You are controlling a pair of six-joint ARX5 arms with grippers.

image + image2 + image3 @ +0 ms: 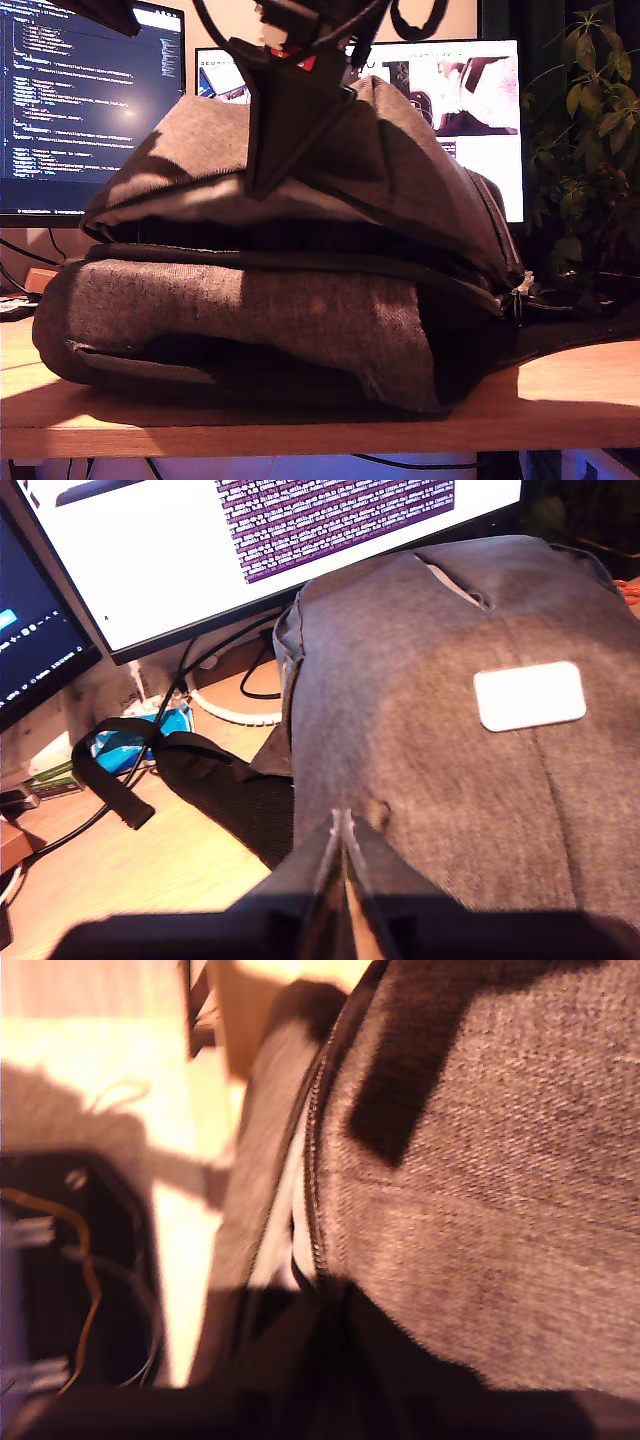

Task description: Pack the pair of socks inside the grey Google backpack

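The grey Google backpack (300, 300) lies on its side on the wooden table (570, 390), its top flap lifted. In the exterior view a black gripper (262, 182) pinches that flap at top centre; the wrist views show that it is my second arm. My first gripper (345, 830) is shut on a puckered fold of the backpack (440, 780), close to its pale patch (528, 695). My second gripper (322, 1295) is shut on the backpack (480, 1160) at its black zipper edge, with pale lining beside it. The pair of socks is out of view.
Behind the backpack stand a dark code monitor (90, 90) and a bright monitor (470, 90). A plant (590, 150) is at the exterior view's right. A black strap (115, 770) and cables (230, 695) lie on the table. A black box with wires (70, 1280) sits beyond the table edge.
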